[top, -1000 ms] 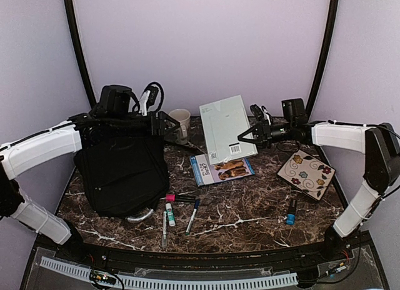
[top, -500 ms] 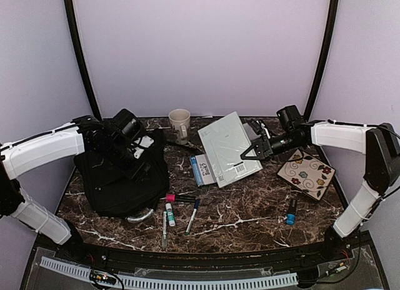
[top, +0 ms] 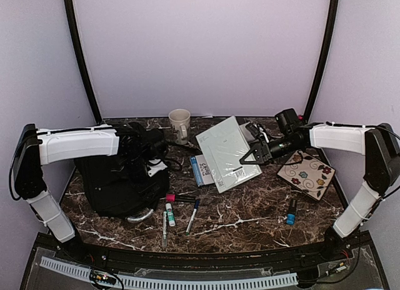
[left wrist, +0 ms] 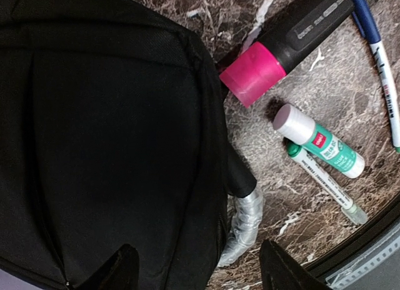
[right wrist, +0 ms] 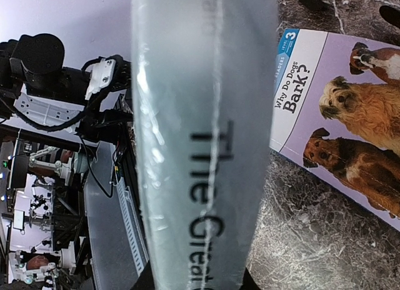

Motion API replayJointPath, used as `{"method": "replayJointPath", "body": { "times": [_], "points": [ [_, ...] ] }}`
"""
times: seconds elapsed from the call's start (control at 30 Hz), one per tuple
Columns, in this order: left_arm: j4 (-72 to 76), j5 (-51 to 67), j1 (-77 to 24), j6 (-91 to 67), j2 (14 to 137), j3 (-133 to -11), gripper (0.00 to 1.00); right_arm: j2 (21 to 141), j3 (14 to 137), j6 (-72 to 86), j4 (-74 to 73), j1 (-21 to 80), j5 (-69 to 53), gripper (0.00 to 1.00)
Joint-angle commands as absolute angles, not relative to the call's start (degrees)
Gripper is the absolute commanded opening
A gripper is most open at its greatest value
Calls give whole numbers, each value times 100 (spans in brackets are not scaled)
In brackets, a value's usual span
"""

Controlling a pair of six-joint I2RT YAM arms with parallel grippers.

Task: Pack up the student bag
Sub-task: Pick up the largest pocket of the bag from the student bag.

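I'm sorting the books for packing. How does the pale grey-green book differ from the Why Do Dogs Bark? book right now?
The grey-green book is larger and almost plain; the dog book is smaller, with dogs pictured on purple. The right gripper clamps the grey-green book's edge; the dog book lies free on the table. The grey-green book partly covers the dog book. Both are thin.

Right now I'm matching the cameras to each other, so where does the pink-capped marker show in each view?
Top external: the pink-capped marker lies at the student bag's near right corner.
Left wrist: upper right, beside the bag's edge.
Right wrist: not in it.
Shared landmark: the glue stick beside the marker, in the top and left wrist views.
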State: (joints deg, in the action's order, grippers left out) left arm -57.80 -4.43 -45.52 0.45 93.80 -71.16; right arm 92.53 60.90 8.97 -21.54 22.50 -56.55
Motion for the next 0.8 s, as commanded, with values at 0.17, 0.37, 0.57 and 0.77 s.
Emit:
{"method": "replayJointPath", "body": {
  "times": [0.17, 0.37, 0.57, 0.77],
  "points": [
    [-6490, -857, -4667, 375, 9895, -7665, 69, 8908, 6074, 737, -1678, 2276, -5946, 0],
    [-6696, -1458, -4720, 477, 10408, -7959, 68, 8938, 6137, 694, -1758, 2276, -5985, 0],
    [-6597, -1573, -4720, 629, 10644, -7788, 64, 8954, 6042, 746, -1644, 2276, -5992, 0],
    [-6544, -1771, -4720, 607, 10905, -7857, 47, 9040, 6091, 752, -1650, 2276, -6044, 0]
  ]
}}
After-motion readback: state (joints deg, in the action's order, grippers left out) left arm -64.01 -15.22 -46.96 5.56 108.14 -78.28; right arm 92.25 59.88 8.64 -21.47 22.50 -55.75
